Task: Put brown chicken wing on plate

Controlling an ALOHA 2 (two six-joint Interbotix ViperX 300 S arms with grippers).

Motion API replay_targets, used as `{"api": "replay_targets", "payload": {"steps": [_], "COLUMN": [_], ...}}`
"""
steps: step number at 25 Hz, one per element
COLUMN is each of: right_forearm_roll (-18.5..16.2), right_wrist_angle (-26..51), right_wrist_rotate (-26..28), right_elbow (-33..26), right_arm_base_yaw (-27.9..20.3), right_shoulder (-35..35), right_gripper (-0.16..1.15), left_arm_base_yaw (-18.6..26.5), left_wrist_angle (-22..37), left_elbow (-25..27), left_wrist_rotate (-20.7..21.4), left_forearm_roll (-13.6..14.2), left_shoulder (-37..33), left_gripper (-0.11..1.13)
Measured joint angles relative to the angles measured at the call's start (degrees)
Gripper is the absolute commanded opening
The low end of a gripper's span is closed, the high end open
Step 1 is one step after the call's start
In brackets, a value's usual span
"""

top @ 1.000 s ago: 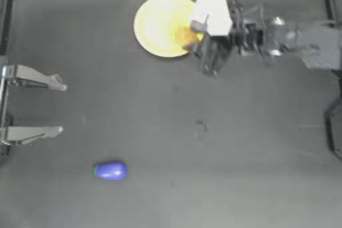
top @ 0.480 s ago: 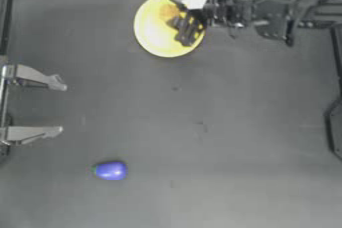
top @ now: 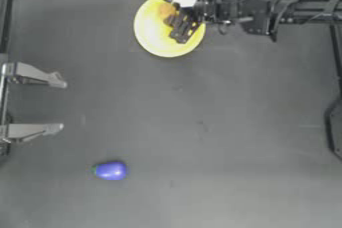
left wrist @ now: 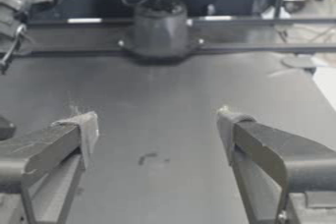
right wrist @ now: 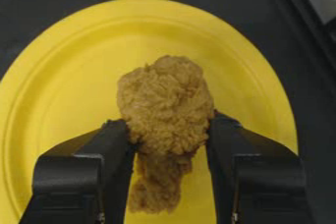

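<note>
The right end effector (right wrist: pixel 167 137) is gripping the wing (right wrist: pixel 165 120) over the plate (top: pixel 150 32) at top centre, near the table's (top: pixel 220 122) upper edge. The left end effector (top: pixel 50 104) is waiting at left, jaws apart.

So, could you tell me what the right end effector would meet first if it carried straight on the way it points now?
Probably the plate: the right end effector, shut on the chicken wing, points at its yellow face, so the wing would likely touch first. How far above it hangs is unclear.
</note>
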Motion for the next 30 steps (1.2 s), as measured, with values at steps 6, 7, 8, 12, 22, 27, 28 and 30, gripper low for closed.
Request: {"api": "replay_targets", "payload": {"steps": [6,7,8,12,22,27,28,30], "right_forearm_roll": [-0.79,-1.14,-1.49,-2.11,-0.88,-0.18,0.09,0.26], "right_wrist_angle": [0.0,0.09,0.26,2.2,2.55,2.81,2.9,2.9], "right_wrist_rotate": [0.0,-0.09,-0.09,-0.09,-0.18,-0.26,-0.18,-0.18], "right_elbow": [-0.18,-0.18,-0.26,-0.62,-1.85,-1.85,-1.85,-1.49], "right_arm_base_yaw": [0.26,0.44,0.62,1.23,1.49,1.58,1.67,1.93], "right_shoulder": [0.44,0.53,0.7,1.14,1.41,1.32,1.05,-0.09], "right_gripper": [0.18,0.24,0.31,0.56,1.02,1.01,1.01,1.01], "left_arm_base_yaw": [0.09,0.0,0.09,0.09,0.44,0.44,0.44,0.53], "left_wrist_angle": [0.0,-0.09,-0.09,-0.09,0.0,-0.09,-0.09,-0.09], "left_elbow": [0.0,0.0,0.0,0.0,0.0,0.0,0.0,0.0], "left_wrist_rotate": [0.0,0.0,0.0,0.0,0.0,0.0,0.0,0.0], "left_forearm_roll": [0.0,0.0,0.0,0.0,0.0,0.0,0.0,0.0], "left_shoulder": [0.09,0.09,0.09,0.09,0.0,0.0,0.0,0.09], "left_gripper": [1.02,1.02,1.02,1.02,1.02,1.02,1.02,1.02]}}
